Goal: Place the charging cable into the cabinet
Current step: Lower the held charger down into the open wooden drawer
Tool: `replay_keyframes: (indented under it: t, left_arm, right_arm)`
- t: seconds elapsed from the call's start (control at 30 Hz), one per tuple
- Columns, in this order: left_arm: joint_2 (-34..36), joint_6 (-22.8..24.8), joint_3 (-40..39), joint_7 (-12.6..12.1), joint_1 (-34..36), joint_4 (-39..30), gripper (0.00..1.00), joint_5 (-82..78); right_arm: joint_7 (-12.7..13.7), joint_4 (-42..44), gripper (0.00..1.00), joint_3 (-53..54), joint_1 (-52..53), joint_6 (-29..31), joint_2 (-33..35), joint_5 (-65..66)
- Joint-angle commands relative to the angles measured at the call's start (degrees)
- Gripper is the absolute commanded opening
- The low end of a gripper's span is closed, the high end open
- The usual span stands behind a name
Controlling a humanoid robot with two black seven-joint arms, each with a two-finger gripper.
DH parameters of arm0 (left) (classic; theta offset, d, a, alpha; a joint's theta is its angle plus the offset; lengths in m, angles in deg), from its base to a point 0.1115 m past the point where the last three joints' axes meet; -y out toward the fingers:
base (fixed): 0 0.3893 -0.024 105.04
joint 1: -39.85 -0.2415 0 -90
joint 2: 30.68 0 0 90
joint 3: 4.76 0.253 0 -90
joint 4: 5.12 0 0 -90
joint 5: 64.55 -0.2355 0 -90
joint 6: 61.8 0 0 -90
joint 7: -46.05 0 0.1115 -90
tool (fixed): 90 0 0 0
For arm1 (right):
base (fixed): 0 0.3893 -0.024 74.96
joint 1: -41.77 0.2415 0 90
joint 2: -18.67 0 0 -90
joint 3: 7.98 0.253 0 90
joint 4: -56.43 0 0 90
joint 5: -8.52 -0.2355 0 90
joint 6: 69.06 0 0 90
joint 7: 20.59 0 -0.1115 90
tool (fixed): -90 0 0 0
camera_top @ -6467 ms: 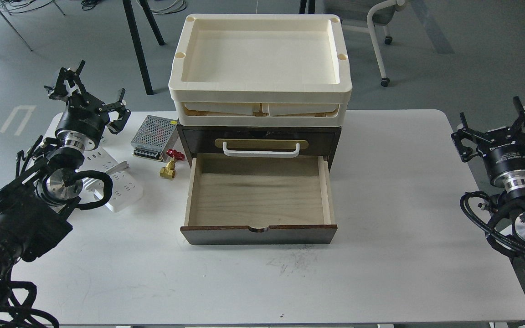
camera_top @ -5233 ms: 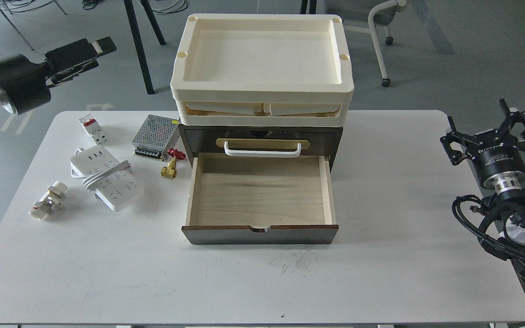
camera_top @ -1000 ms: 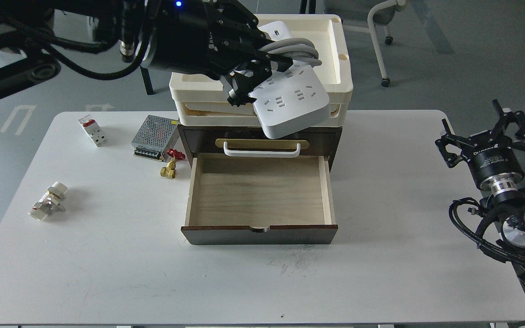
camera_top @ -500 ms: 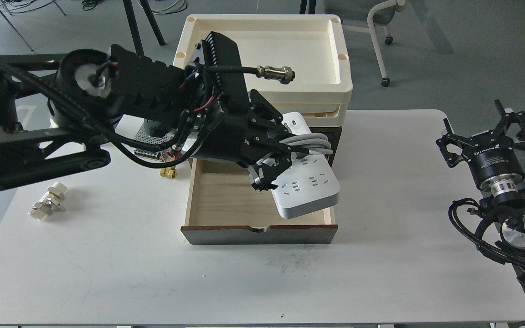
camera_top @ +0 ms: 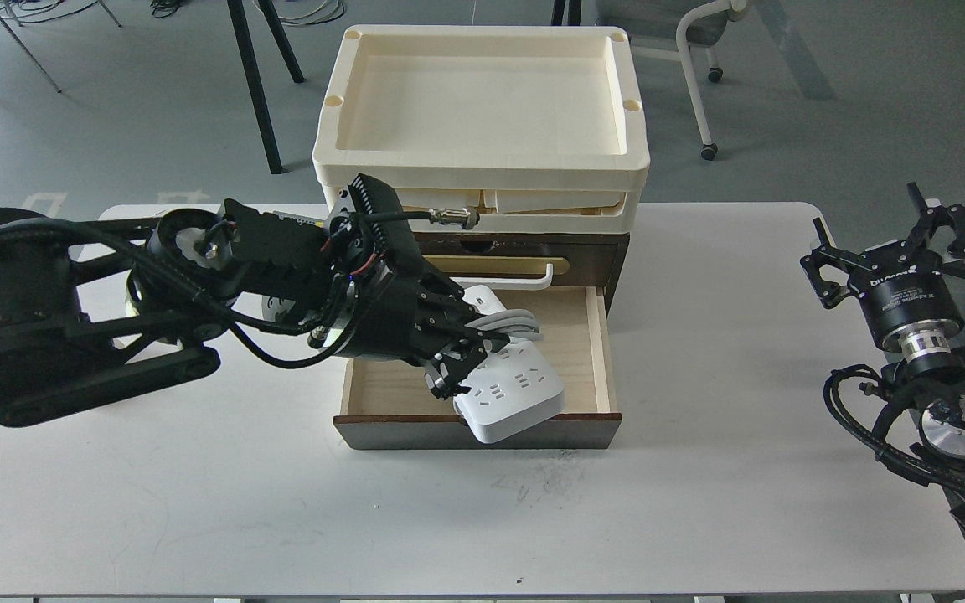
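The left arm (camera_top: 198,293) covers the left half of the cabinet (camera_top: 608,251), the left end of its white handle (camera_top: 543,280), and the left part of the open drawer's floor (camera_top: 570,343). Whatever lies on the surface (camera_top: 482,519) behind that arm is hidden. The right arm (camera_top: 943,394) is cut off by the right edge.
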Motion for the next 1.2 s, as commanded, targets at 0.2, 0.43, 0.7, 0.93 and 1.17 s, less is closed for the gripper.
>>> replay_keyframes:
  t: [0.2, 0.43, 0.7, 0.93, 1.17]
  left_arm:
    - [-1.2, 0.0, 0.1, 4.4, -0.8, 3.7, 0.11, 0.3]
    - [-4.4, 0.0, -2.0, 4.4, -4.8, 11.7, 0.11, -0.2]
    - [-6.5, 0.0, -2.9, 4.4, -6.0, 16.7, 0.12, -0.3]
    - [-10.0, 0.0, -2.9, 4.3, -7.4, 23.3, 0.14, -0.5]
    - [-10.5, 0.0, -2.5, 3.7, -8.1, 23.7, 0.41, -0.6]
  right_arm:
    - [0.0, 0.0, 1.00, -0.1, 0.0, 0.0, 0.0, 0.1]
    - [0.0, 0.1, 1.00, 0.2, 0.0, 0.0, 0.0, 1.2]
    - [-0.1, 0.0, 1.00, 0.1, 0.0, 0.0, 0.0, 1.2]
    - [0.0, -0.1, 1.00, 0.1, 0.0, 0.0, 0.0, 1.2]
    - [0.0, 0.0, 1.00, 0.1, -0.1, 0.0, 0.0, 1.2]
